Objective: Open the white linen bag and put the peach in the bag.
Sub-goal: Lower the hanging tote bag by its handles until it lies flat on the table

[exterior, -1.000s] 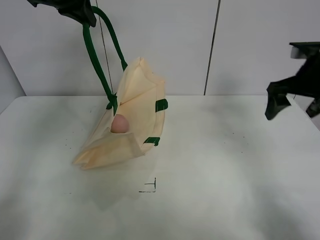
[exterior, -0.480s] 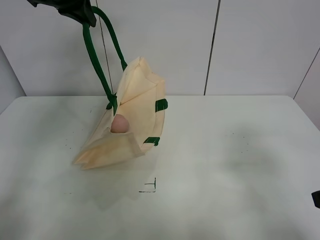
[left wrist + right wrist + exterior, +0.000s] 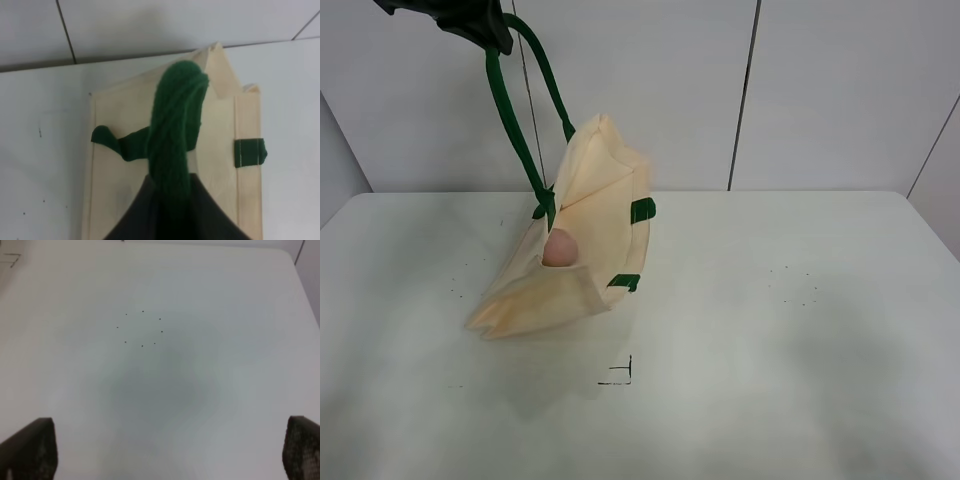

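Observation:
The white linen bag (image 3: 582,240) hangs tilted by one dark green handle (image 3: 515,110), its lower end resting on the white table (image 3: 770,330). Its mouth gapes open and the pink-brown peach (image 3: 559,247) sits inside it. My left gripper (image 3: 470,20) is high at the top left, shut on that handle. The left wrist view shows the bunched handle (image 3: 175,130) running up from the bag (image 3: 220,130) into the dark jaws; the peach is hidden there. My right gripper (image 3: 172,450) is out of the exterior view, open and empty over bare table.
A small black corner mark (image 3: 620,375) is drawn on the table in front of the bag. A ring of tiny dark dots (image 3: 142,329) lies on the table ahead of the right gripper. A grey panelled wall (image 3: 820,90) stands behind the table.
The right arm has left the exterior view: it was at the right edge, then at the bottom right corner, and is now gone. The bag, peach and left gripper have not moved.

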